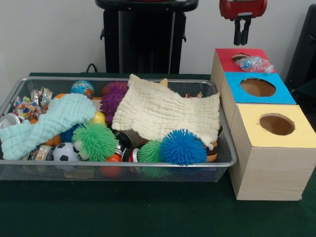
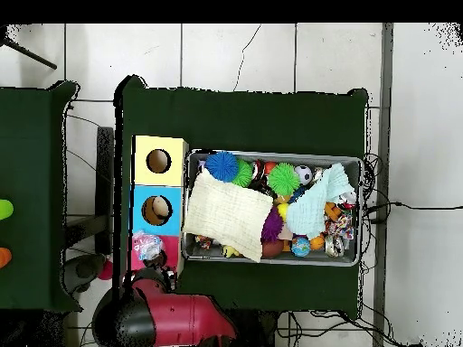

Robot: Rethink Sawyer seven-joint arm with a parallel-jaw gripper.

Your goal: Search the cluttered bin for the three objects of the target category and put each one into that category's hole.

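The gripper (image 1: 243, 35) hangs above the red box (image 1: 224, 60), its two dark fingers (image 1: 237, 33) close together with nothing between them. On the red box, a crumpled clear plastic bottle (image 1: 255, 63) lies across the edge of its hole (image 1: 239, 57), touching the rim and partly covering it. Beside the red box stands the blue box (image 1: 286, 95), and past that the yellow box (image 1: 301, 134), each with a round hole on top. On the other side of the red box from its hole sits the wire bin (image 1: 224, 165), touching the row of boxes. In the bin, a cream cloth (image 1: 168, 111) lies nearest the red box, a blue spiky ball (image 1: 182, 147) just beside the cloth, a green spiky ball (image 1: 94, 141) further off, and a pale blue cloth (image 1: 47, 123) furthest away.
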